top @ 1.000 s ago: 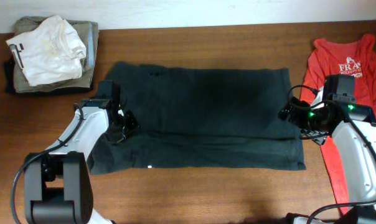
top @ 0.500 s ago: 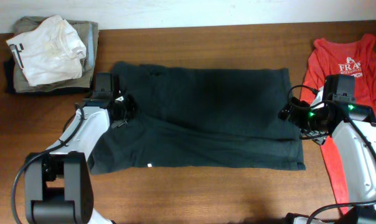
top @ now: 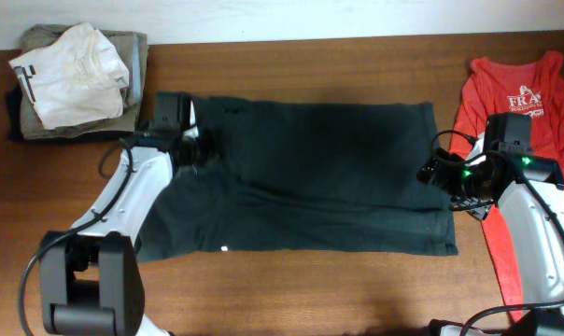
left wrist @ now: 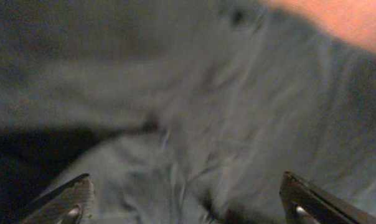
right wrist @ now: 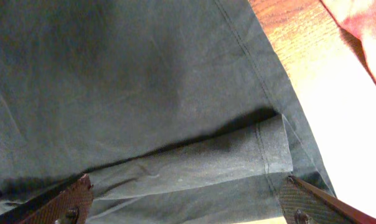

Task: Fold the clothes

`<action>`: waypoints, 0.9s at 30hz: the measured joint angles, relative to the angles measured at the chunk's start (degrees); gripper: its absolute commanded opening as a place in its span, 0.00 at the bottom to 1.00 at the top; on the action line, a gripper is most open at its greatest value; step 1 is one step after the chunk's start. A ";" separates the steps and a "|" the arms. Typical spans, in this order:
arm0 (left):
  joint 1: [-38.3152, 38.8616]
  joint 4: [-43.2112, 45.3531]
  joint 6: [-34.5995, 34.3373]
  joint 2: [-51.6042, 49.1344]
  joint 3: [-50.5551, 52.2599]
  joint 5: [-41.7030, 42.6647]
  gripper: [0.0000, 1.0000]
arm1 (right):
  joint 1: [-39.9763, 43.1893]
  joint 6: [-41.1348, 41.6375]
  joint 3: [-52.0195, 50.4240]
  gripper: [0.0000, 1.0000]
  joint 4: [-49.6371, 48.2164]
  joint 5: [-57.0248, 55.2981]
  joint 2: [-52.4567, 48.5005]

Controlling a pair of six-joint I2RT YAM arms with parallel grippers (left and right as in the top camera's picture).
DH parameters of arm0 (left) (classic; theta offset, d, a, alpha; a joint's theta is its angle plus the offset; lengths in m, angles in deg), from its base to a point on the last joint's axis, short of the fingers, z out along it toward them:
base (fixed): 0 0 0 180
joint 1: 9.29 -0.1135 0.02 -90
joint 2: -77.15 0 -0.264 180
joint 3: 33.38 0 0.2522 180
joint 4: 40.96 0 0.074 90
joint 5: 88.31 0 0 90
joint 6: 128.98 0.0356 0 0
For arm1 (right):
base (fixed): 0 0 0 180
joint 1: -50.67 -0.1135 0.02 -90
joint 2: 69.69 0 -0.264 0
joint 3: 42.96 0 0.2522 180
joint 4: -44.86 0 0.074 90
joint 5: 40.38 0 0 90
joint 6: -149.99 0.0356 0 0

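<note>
The dark top (top: 319, 177) lies flat in the middle of the brown table (top: 291, 289). It is spread out wide, like a long box shape. A soft line runs across it from side to side, a bit below the middle. Its right end is smooth. Its left end is bumpy and wrinkled.

The left gripper (top: 205, 149) is over the far left corner of the dark top, right where the wrinkles are. The view from its wrist is blurry. You can still see its two fingers (left wrist: 70, 202) at the bottom corners, far apart from each other. Only dark cloth shows between them. I cannot tell if they touch the cloth.

The right gripper (top: 430, 174) sits at the right edge of the dark top, about halfway down that edge. Its fingers (right wrist: 306, 205) are spread wide too, and they pinch nothing. Below them there is a folded flap of the dark cloth with a stitched edge.

A red top (top: 511, 84) with white letters lies at the right end of the table. Part of it is under the right arm. A thin strip of table shows between it and the dark top.

A pile of folded clothes (top: 72, 79) sits at the far left corner of the table, white on top and tan below. It is near the dark top, not touching.
</note>
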 measured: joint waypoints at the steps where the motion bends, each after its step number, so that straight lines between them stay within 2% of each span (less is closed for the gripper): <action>1: 0.00 -0.42 2.08 0.00 -4.07 -1.11 0.99 | 0.00 0.04 0.00 0.99 0.02 0.00 0.00; 4: -0.15 5.66 5.97 0.48 -9.97 -4.50 0.99 | 0.00 0.04 0.00 0.99 0.02 0.00 0.00; 9: -0.98 15.56 9.38 -0.17 -10.23 -6.34 0.99 | 0.00 0.04 0.00 0.99 0.02 0.00 0.00; 12: -1.70 23.28 10.32 -5.73 -10.54 -6.67 0.98 | 0.00 0.02 0.04 0.99 0.85 0.00 -0.02; 16: -2.82 28.28 10.62 -16.44 -10.62 -6.82 0.97 | 0.00 0.02 0.04 0.98 1.95 0.00 -0.04; 20: -3.02 30.91 13.20 -20.81 -10.62 -6.97 0.95 | 0.00 0.00 0.04 0.99 2.43 0.00 -0.04; 26: -3.02 28.72 14.86 -23.78 -10.62 -6.95 0.93 | 0.00 0.02 0.04 0.99 2.43 0.00 -0.04; 27: -3.02 28.24 14.88 -24.65 -10.62 -6.95 0.81 | 0.00 0.04 0.04 0.99 2.43 0.00 -0.04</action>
